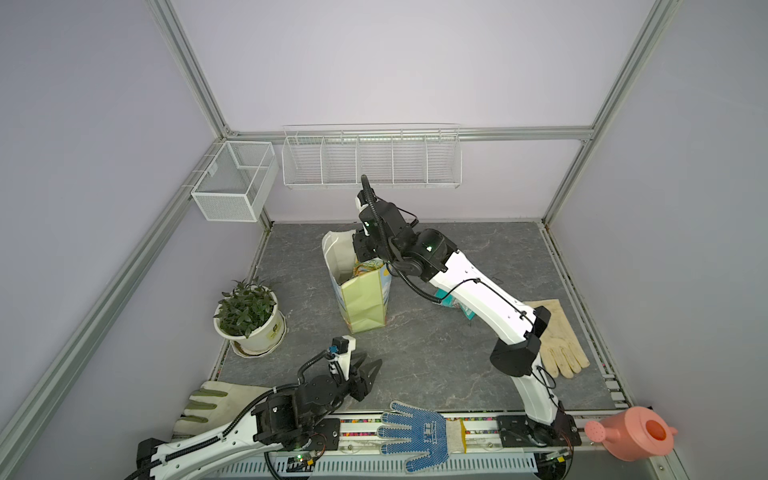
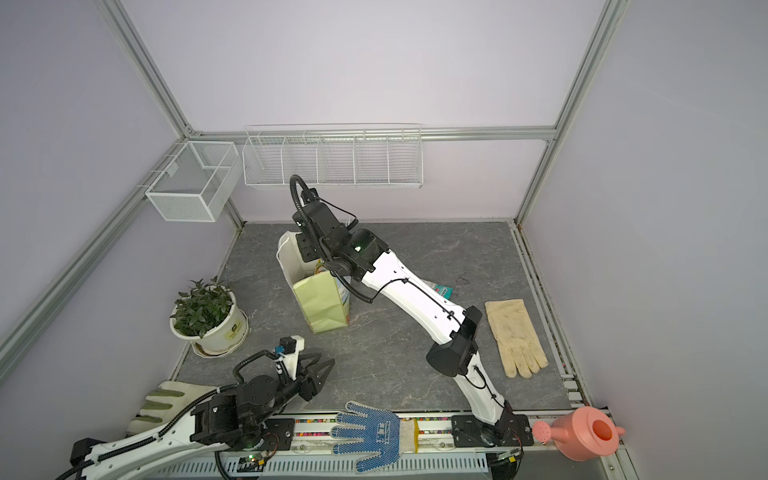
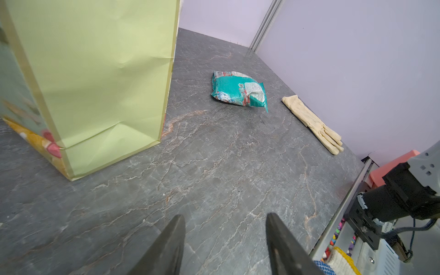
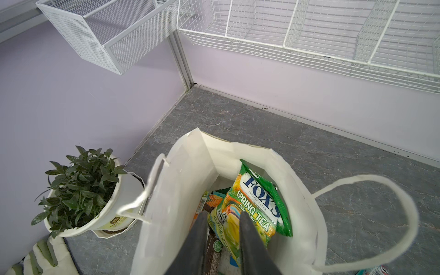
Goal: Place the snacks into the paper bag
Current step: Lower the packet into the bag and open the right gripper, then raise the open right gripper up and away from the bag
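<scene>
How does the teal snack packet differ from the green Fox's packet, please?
The teal packet lies flat on the table, outside the paper bag; the green Fox's packet leans upright inside it. The teal packet carries white print; the green Fox's packet fades to yellow. Both are glossy plastic snack packets.

The packet (image 3: 238, 92) is teal, the paper bag (image 3: 102, 78) yellow-green (white inside).

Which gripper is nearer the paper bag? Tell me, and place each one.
Right. The right gripper hangs at the paper bag's open mouth. The left gripper sits apart from it, low, facing its pale green side.
</scene>
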You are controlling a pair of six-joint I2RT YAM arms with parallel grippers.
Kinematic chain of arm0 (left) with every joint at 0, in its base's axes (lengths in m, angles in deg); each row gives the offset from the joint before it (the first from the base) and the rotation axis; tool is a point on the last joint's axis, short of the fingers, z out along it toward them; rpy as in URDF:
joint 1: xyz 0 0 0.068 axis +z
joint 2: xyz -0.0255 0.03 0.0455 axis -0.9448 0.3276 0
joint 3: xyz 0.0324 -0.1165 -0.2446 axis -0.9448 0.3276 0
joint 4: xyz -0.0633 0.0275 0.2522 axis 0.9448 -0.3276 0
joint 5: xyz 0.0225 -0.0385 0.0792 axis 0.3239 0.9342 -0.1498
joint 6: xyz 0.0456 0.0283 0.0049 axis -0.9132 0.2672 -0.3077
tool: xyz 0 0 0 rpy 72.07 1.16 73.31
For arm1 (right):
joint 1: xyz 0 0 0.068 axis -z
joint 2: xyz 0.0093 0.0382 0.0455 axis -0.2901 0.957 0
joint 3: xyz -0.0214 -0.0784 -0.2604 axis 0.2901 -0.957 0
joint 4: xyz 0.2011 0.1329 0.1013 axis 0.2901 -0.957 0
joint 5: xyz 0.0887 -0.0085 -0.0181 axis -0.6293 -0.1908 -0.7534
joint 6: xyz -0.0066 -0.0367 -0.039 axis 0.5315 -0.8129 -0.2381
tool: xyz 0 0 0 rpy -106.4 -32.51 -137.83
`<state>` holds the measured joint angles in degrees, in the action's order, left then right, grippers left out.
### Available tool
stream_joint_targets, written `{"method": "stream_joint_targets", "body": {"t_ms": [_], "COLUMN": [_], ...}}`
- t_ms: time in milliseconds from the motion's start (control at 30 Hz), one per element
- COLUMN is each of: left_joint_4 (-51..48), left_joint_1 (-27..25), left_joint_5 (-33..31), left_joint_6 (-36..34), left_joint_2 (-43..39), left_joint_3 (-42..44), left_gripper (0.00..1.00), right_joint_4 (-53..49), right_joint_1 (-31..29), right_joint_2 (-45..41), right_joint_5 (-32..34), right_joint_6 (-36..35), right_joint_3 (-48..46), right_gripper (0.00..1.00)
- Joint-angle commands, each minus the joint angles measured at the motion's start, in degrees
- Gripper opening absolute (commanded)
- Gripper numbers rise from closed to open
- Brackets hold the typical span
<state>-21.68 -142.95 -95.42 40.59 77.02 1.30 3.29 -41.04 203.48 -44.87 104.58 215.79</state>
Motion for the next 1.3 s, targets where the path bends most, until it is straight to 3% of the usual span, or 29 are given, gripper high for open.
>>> {"method": "stream_joint_targets", "body": {"t_ms": [0,300,700,933,1267], "left_joint_4": [-1.1,-2.1,3.4,6.2,7.9], "left_joint_1": [-0.3,-0.4,-0.4,-0.4,-0.6], "left_joint_5": [0.2,-0.1,0.5,0.6,0.7], "left_joint_6": [0.5,0.3,-0.8,-1.7,-1.5], "left_joint_2": [-0.7,0.4,10.1,14.3,16.9], "left_joint_3": [0.3,-1.4,-3.4,-4.4,-4.8], "left_gripper": [0.55,0.55,0.55,0.55,0.55], "right_joint_4": [1.2,0.0,-3.6,-2.4,1.1], "right_joint_1": [-0.6,-1.1,-1.2,-1.2,-1.3], "right_joint_2": [-0.6,-2.5,-6.8,-10.9,-16.7], "right_joint_5": [-1.2,-3.8,-6.1,-6.8,-7.6], "right_joint_6": [0.2,-0.6,-3.1,-4.6,-5.4], "right_joint_3": [1.0,0.5,-2.0,-7.9,-15.9], "right_gripper": [0.29,0.44,0.92,1.00,0.99]}}
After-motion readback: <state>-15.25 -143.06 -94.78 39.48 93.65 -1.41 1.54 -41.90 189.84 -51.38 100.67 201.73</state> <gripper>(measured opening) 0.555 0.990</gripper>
